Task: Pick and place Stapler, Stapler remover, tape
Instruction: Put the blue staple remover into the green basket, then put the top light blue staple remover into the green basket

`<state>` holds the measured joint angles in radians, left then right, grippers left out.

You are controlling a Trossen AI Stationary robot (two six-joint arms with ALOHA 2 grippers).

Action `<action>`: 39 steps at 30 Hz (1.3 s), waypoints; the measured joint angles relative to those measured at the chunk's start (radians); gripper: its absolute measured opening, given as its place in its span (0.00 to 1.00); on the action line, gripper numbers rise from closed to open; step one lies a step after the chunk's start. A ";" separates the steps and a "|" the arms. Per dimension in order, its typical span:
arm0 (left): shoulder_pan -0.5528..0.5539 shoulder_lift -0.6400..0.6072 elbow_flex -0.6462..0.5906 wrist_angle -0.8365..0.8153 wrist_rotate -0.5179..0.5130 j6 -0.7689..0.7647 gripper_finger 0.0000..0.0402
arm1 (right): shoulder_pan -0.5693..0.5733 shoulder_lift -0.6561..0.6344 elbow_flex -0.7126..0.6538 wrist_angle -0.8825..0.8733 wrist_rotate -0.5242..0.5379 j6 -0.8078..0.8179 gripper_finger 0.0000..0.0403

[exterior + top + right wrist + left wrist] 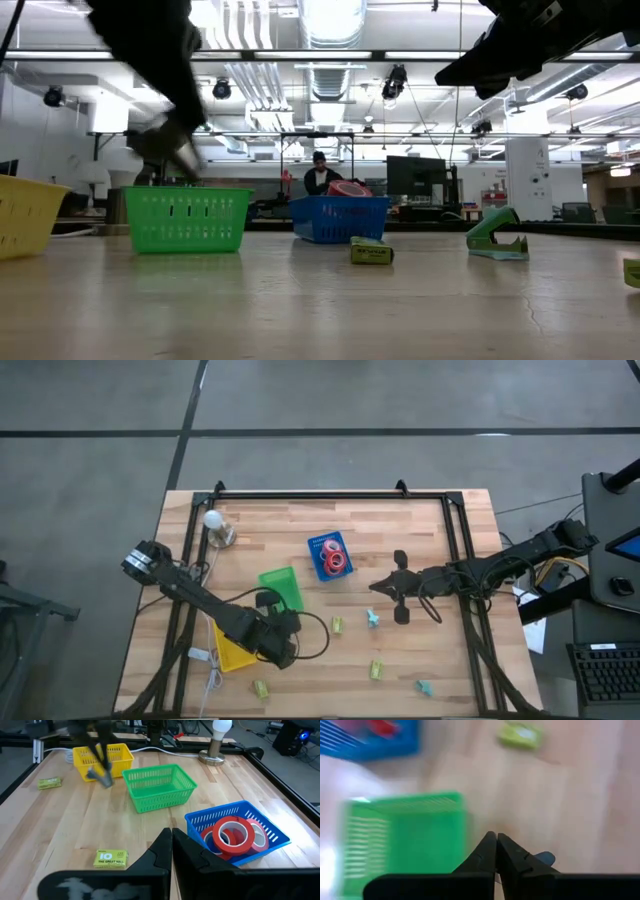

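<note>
High view: tape lies in the blue basket at 12 o'clock of table centre; my left gripper is pinched shut on a small grey object, and my right gripper is pinched shut, empty.
Right wrist view: tape rolls look light, stiff, slick; I judge a grip across one ring's rim best; staple box looks light, boxy.

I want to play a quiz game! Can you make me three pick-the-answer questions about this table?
1. Where are the tape rolls?
A. green basket
B. blue basket
C. yellow basket

2. How many baskets are on the table?
A. two
B. three
C. five

3. The right claw is:
A. shut and empty
B. gripping a lamp
C. wide open

Answers:
1. B: red rolls lie inside the blue basket.
2. B: green, blue and yellow.
3. A: its fingers touch, with nothing between.
</note>
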<state>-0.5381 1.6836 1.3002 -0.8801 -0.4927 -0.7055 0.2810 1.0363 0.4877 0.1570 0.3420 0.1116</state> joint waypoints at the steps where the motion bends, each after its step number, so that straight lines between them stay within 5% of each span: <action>1: 0.000 -0.001 0.021 -0.034 -0.048 0.000 0.01 | 0.000 0.000 0.000 0.000 0.000 0.000 0.02; 5: 0.009 -0.005 0.063 -0.109 -0.229 0.020 0.01 | 0.000 0.000 0.000 0.001 0.000 0.000 0.02; 12: 0.072 -0.005 -0.011 -0.117 -0.350 -0.013 0.02 | 0.000 0.000 0.000 -0.001 0.000 0.000 0.02; 28: 0.157 -0.004 -0.146 -0.022 -0.258 -0.141 0.05 | 0.000 0.000 -0.002 -0.056 -0.002 0.044 0.02; 39: 0.159 -0.004 -0.145 0.034 -0.270 -0.197 0.23 | 0.014 0.001 -0.064 -0.095 -0.076 0.144 0.02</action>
<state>-0.3794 1.6794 1.1549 -0.8462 -0.7624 -0.9030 0.2949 1.0368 0.4233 0.0623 0.2659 0.2551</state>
